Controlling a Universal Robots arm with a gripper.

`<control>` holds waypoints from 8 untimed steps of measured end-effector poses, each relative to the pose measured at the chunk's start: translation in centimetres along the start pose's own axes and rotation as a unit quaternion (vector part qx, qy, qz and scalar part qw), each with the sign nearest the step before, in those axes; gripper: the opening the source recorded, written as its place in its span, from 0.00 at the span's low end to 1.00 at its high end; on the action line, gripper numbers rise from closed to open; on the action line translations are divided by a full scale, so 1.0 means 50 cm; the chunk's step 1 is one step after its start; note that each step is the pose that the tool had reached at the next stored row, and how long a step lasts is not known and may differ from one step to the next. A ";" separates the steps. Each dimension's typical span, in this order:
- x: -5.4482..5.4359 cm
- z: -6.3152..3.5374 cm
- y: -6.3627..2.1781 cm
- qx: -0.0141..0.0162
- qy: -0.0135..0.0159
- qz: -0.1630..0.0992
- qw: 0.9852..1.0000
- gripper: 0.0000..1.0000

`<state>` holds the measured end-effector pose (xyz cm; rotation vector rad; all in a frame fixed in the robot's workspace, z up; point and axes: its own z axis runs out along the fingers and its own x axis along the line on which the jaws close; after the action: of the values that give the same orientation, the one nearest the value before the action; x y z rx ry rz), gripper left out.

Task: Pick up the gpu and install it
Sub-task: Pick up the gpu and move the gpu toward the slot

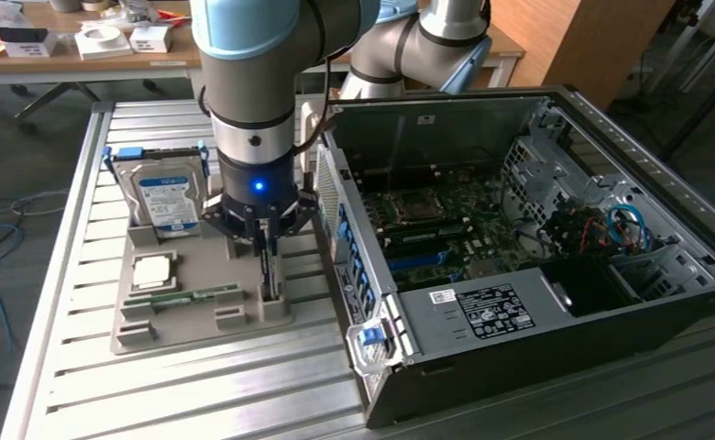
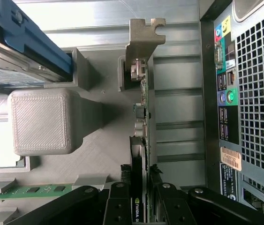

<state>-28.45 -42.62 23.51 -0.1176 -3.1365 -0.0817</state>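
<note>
Open computer case (image 1: 541, 247) is nearest, at 3 o'clock in the exterior view. At its 9 o'clock, a grey holder (image 1: 199, 321) sits on the bench (image 1: 76, 385). I see the end effector (image 1: 263, 240) clenched on the gpu (image 1: 267, 275), which stands edge-on in the holder. A hard drive (image 1: 164, 197) stands upright beyond, at 11 o'clock.

**Bare metal, printed plastic, dark board**

The table (image 1: 76, 367) is ribbed bare metal, dull silver. The tray (image 2: 40, 122) is matt grey plastic with fine printed ridges. The gpu (image 2: 139, 159) is a dark matt board with a dull metal bracket (image 2: 143, 35). The drive (image 1: 156, 170) is shiny metal with a paper label (image 1: 168, 203) and blue plastic rails (image 2: 28, 35). The case (image 2: 263, 70) is perforated metal. The gripper (image 2: 141, 206) is smooth black, slightly glossy.
</note>
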 end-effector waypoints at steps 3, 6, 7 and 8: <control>0.000 0.000 0.000 0.000 0.000 -0.007 1.000 0.26; 0.000 0.000 0.000 0.000 0.001 -0.011 1.000 0.26; 0.000 0.000 0.000 0.000 0.001 -0.011 1.000 0.26; 0.000 0.000 0.000 0.000 0.001 -0.011 1.000 0.26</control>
<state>-28.44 -42.62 23.51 -0.0819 -3.1370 -0.0817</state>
